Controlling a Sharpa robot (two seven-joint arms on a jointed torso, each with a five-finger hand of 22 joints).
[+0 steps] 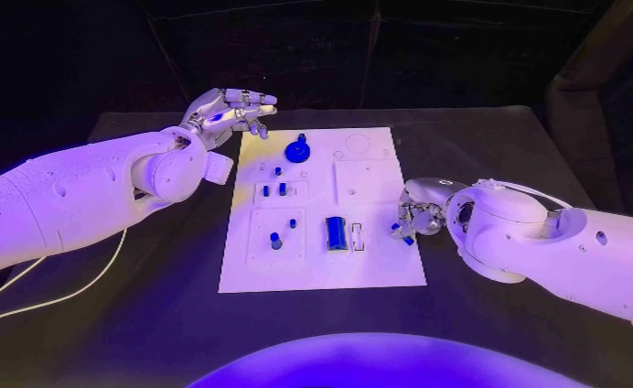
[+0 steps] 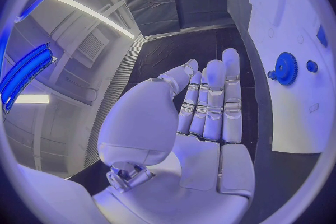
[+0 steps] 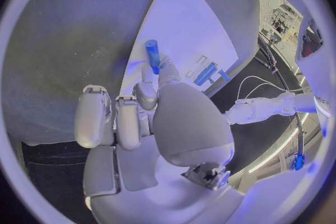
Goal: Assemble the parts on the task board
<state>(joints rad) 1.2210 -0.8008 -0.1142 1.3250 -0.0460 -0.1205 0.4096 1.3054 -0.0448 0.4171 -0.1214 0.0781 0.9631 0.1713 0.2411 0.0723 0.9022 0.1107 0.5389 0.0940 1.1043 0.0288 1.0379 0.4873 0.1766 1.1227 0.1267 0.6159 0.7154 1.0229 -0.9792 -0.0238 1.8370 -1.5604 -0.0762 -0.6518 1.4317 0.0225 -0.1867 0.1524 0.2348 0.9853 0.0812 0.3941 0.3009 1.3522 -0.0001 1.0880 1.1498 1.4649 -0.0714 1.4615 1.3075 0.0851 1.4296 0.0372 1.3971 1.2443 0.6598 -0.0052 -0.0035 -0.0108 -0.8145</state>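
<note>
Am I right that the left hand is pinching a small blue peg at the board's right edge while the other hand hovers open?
Wrong hand: the right hand pinches the blue peg at the task board's right edge, per the right wrist view. The left hand hovers open.

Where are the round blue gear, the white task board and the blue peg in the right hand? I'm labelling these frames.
Round blue gear (image 1: 298, 151): head view, on its toothed disc.
White task board (image 1: 376, 264): head view, bare near-right corner.
Blue peg (image 3: 152, 53): right wrist view, mid-shaft, above the right hand's fingers.
</note>
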